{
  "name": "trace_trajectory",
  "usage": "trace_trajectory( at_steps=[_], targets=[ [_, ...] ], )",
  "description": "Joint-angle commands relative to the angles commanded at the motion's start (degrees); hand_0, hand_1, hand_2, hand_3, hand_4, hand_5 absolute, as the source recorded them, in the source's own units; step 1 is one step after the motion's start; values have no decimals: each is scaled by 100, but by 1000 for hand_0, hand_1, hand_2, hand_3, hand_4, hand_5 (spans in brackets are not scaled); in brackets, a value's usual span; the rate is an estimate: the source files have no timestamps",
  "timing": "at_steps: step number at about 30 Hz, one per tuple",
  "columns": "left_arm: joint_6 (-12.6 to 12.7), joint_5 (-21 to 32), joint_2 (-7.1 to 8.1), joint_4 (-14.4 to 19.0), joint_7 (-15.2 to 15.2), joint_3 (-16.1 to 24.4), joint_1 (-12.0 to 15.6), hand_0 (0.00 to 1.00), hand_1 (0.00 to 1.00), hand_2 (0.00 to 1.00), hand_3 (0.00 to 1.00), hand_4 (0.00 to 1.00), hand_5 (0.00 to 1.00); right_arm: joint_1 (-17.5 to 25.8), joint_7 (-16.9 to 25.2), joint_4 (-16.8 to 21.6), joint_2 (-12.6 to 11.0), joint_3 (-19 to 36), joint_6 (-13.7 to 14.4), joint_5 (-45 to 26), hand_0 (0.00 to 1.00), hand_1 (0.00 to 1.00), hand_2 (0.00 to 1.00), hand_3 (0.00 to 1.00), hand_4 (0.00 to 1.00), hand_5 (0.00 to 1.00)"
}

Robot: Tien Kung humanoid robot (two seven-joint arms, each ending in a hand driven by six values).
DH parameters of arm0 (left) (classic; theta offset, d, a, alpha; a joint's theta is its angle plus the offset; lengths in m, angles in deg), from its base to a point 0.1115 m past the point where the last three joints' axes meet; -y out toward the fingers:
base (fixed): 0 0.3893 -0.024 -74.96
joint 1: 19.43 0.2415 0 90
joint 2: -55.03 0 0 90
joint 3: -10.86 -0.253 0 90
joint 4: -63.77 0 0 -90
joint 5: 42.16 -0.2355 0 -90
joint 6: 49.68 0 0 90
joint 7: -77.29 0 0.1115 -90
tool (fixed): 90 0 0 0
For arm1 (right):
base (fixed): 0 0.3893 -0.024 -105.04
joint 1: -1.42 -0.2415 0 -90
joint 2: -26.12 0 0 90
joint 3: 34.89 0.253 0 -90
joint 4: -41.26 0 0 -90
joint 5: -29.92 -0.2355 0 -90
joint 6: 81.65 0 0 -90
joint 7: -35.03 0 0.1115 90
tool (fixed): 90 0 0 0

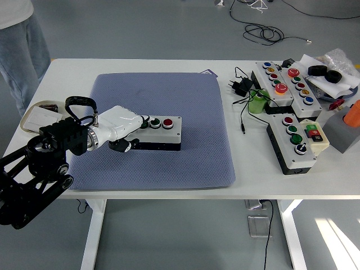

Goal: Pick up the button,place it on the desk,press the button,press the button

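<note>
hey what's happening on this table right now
The robot's left hand rests at the left end of a grey push-button box with green and red buttons, lying on a blue-grey mat. Its fingers reach over the box's leftmost buttons. More button boxes sit to the right, untouched. A person stands at the far-left corner.

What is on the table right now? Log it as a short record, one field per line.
surface: white table with a blue mat on it
main item: button box with a red and two green buttons, lying on the mat
left robot hand: at the box's left end, fingers over its left-most button
right robot hand: not in view
right side: more button boxes, a green cup, black cables
person: stands at the far left corner, hands not visible
</note>
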Motion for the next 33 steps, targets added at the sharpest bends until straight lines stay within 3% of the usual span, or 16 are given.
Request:
trace_trajectory(
  at_steps=[8, 21, 33],
  targets=[
    [-170, 0, 11, -44, -26, -37, 2, 72, 8, 60, 892, 556, 45, 3, -3, 0, 0, 15, 6, 20, 787, 797, 817, 751, 412, 479],
    [119, 72, -19, 227, 58, 180, -68, 73, 8, 58, 887, 556, 44, 5, 3, 0, -5, 20, 9, 12, 787, 797, 817, 751, 412, 479],
    [72, 105, -188, 144, 55, -138, -306, 72, 9, 61, 887, 553, 52, -14, -13, 0, -7, 51, 13, 48, 787, 797, 817, 751, 412, 479]
  ],
)
